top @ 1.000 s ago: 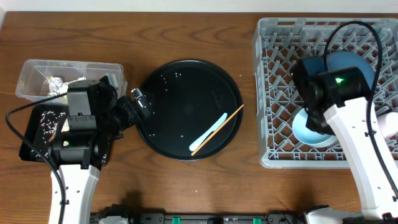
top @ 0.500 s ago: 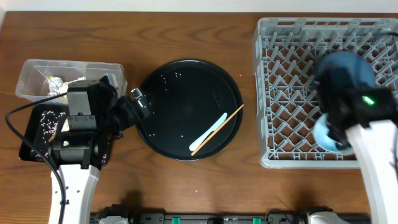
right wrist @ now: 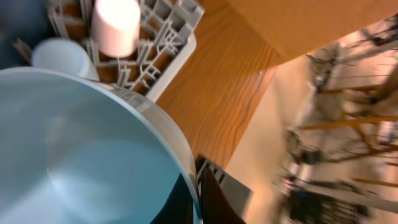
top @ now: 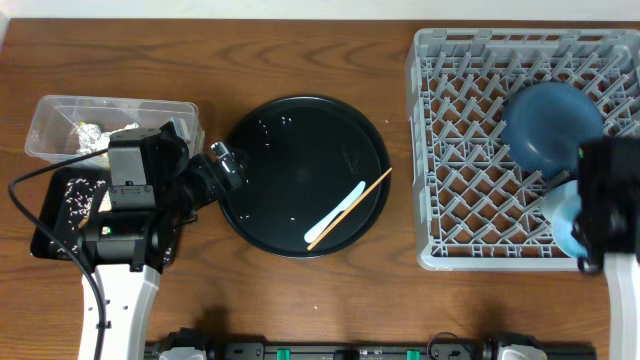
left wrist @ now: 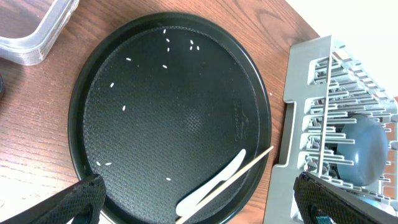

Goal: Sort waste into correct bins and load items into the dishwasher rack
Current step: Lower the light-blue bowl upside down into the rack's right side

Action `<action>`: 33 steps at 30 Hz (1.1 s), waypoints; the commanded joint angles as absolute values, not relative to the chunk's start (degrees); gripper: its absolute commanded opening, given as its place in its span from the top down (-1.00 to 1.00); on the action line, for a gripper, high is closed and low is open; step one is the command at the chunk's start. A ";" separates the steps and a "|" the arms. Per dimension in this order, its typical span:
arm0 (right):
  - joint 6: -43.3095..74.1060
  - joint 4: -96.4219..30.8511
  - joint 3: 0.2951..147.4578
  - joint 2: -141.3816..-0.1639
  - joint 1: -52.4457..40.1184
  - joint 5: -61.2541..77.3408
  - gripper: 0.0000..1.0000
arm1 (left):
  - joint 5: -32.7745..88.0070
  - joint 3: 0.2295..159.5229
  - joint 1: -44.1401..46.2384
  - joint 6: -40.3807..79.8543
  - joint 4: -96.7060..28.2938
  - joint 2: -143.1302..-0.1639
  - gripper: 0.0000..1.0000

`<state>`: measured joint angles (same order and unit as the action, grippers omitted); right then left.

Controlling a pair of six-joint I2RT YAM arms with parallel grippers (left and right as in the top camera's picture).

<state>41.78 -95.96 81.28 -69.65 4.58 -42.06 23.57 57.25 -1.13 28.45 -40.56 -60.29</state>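
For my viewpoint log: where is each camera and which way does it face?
Overhead: above the table, facing straight down on round tray and rack; left arm, right arm show.
Left wrist: faces across the round tray toward the rack; open left gripper frames the bottom.
Right wrist: close on the bowl; right gripper at bottom.
Shared: first two show the spoon.

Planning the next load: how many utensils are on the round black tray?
2: a white spoon and a wooden chopstick, side by side near the rim of the round black tray. None seem hidden.
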 commanded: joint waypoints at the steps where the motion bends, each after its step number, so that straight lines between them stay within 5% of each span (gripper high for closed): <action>1: 43.29 -95.85 81.19 -76.05 4.97 -43.70 0.97 | 23.05 58.08 -1.43 27.66 -40.73 -60.34 -0.96; 33: 45.58 -97.49 81.28 -109.12 -19.99 -48.05 0.98 | 23.05 58.08 -1.43 27.66 -40.73 -60.34 -0.96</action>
<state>44.10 -97.56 81.21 -106.89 -16.78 -51.72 23.57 57.25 -1.13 28.45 -40.56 -60.29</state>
